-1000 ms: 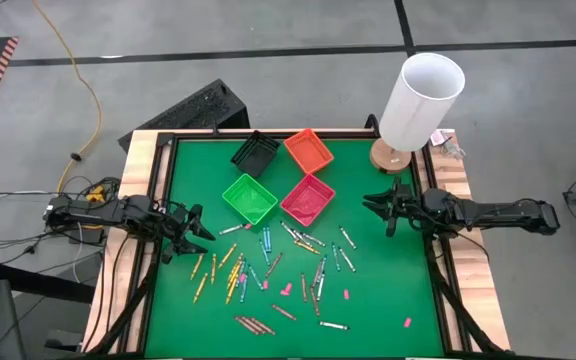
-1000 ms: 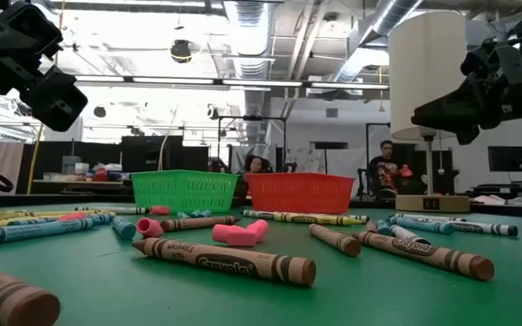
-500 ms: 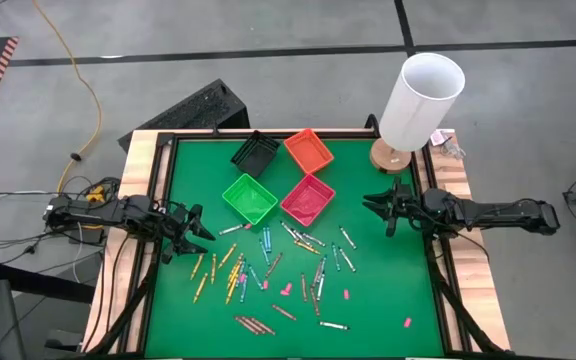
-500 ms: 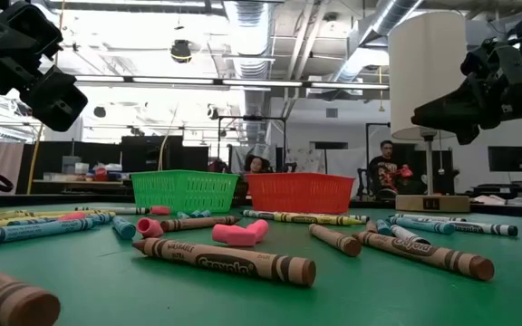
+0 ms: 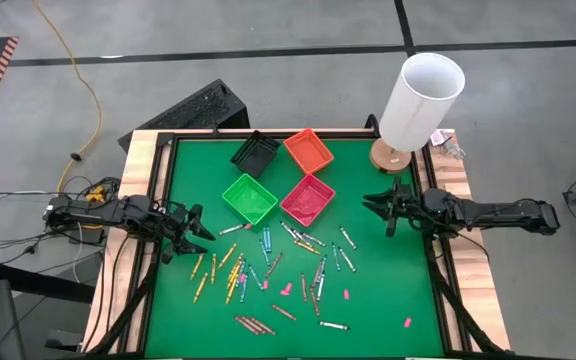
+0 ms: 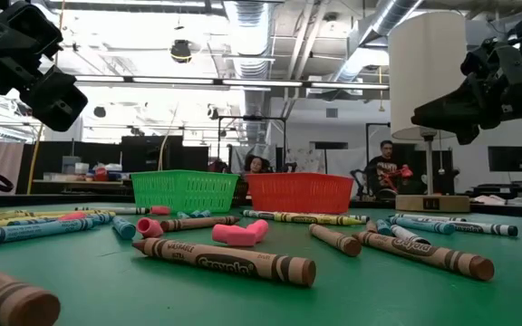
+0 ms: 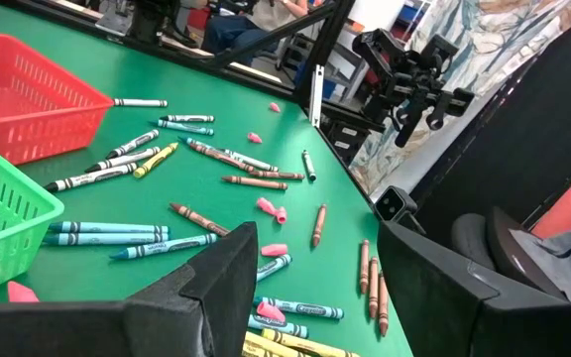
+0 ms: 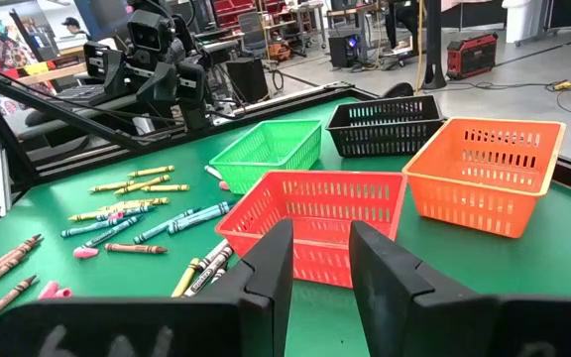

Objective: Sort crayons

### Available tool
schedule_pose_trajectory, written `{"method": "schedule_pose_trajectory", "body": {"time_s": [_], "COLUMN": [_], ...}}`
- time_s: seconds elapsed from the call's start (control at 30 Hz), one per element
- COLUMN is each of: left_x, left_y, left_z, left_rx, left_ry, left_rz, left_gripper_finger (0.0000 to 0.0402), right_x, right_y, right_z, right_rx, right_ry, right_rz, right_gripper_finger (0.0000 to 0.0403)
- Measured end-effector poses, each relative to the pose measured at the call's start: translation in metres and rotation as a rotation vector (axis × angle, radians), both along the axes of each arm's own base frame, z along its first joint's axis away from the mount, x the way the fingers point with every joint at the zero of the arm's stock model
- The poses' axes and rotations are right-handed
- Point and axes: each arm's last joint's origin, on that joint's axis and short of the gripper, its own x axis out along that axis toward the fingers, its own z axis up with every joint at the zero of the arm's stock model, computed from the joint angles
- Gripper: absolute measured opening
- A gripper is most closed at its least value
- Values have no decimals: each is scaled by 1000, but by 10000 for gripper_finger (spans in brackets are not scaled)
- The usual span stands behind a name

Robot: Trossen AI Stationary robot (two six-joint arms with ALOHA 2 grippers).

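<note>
Many paper-wrapped crayons (image 5: 268, 265) lie flat, scattered loose across the green mat.

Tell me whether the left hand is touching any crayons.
Apart. The low view shows the left hand hanging well above the crayons on the green mat, with open air beneath it.

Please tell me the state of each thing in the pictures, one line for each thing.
Crayons: loose on the green mat, none sorted.
Green bin: upright, empty.
Red bin: upright, empty.
Orange bin: upright, empty.
Black bin: upright, empty.
Left end effector: open, holding nothing.
Right end effector: open, holding nothing.
</note>
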Motion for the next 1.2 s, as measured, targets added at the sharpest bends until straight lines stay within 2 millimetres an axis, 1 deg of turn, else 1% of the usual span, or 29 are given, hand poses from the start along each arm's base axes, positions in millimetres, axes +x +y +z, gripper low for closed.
{"method": "schedule_pose_trajectory", "body": {"time_s": [0.4,0.77,0.93,1.03,1.1,1.2], "left_x": [0,2,2,2,2,2], "left_y": [0,5,6,7,9,13], "left_z": [0,0,0,2,3,6], "left_rx": [0,0,-135,-249,-326,-460], "left_ry": [-3,-7,25,36,36,1], "left_rz": [3,193,230,264,313,459], "left_gripper_finger": [199,199,199,199,199,199], "right_x": [0,0,0,0,0,0], "right_y": [0,0,0,0,0,0], "right_z": [0,0,0,0,0,1], "right_rx": [0,0,0,0,0,32], "right_ry": [0,0,0,0,-1,-15], "right_rz": [0,0,0,0,0,-3], "right_gripper_finger": [111,111,111,111,111,111]}}
